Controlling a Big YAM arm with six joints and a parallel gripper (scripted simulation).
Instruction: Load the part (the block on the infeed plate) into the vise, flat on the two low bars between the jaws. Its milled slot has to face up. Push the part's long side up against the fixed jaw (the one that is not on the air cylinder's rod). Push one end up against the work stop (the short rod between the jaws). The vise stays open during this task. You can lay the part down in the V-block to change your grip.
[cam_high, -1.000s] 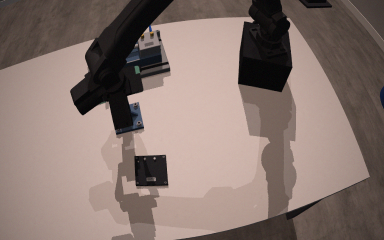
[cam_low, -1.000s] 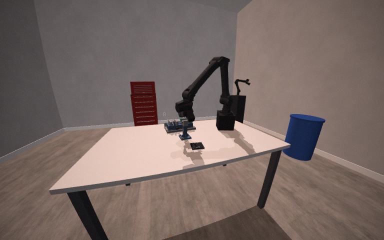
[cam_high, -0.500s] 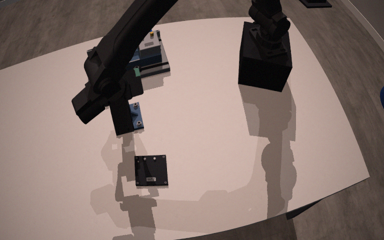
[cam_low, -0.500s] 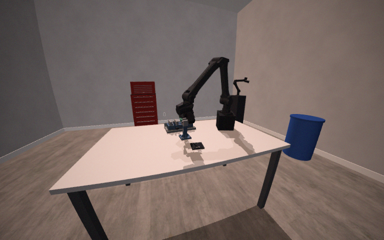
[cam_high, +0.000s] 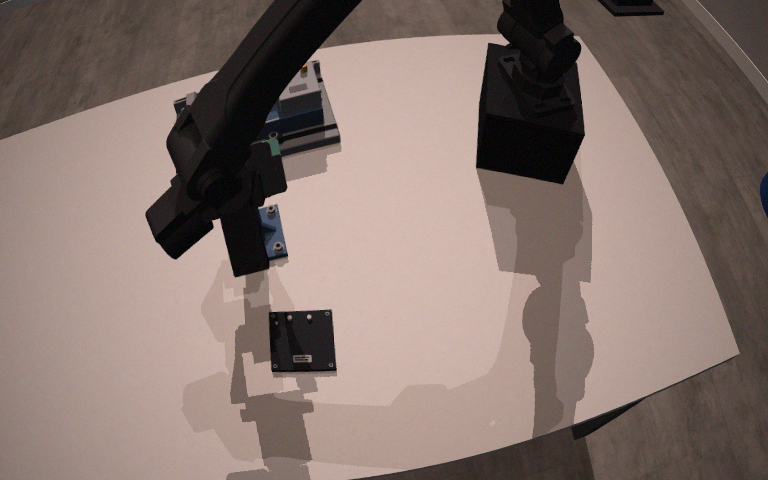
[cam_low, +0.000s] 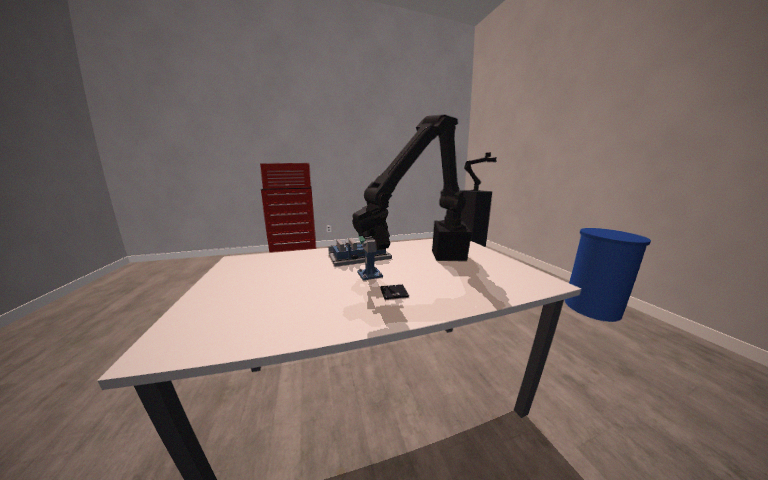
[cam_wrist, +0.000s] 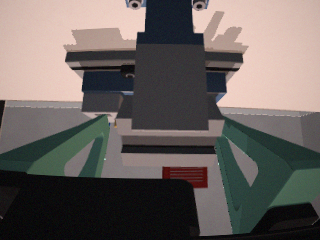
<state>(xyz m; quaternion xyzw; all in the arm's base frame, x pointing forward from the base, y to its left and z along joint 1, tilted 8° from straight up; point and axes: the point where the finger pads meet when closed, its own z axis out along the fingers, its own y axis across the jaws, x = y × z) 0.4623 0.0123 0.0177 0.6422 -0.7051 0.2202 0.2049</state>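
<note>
- Well, my gripper (cam_high: 243, 164) (cam_low: 365, 240) (cam_wrist: 161, 121) is spread, its two green fingers well apart and pinching nothing
- In the wrist view I see the part (cam_wrist: 170, 141), a pale block with a dark groove along it, at the V-block (cam_low: 369, 246) (cam_wrist: 170, 85) and between my open fingers, one near each end
- I can't tell from here whether either finger touches it
- The V-block sits on top of an upright blue stand (cam_high: 276, 232) (cam_low: 369, 264) (cam_wrist: 169, 22), whose foot has bolts in it
- My arm (cam_high: 271, 67) (cam_low: 404, 158) reaches out from a black box (cam_high: 526, 147) (cam_low: 450, 243) and bends down toward the stand, hiding much of it in the top view
- The vise (cam_high: 305, 118) (cam_low: 362, 260) (cam_wrist: 104, 81) stands near the stand, and the part is outside it, so the loading isn't done
- The dark infeed plate (cam_high: 317, 339) (cam_low: 394, 292) lies flat on the table (cam_high: 396, 254) (cam_low: 254, 316) (cam_wrist: 40, 40), on the other side of the stand from the vise, and the part is away from it
- Beyond the table I see a red cabinet (cam_low: 288, 217) (cam_wrist: 185, 176) by the wall and a blue bin (cam_high: 764, 192) (cam_low: 608, 274) on the floor
</note>
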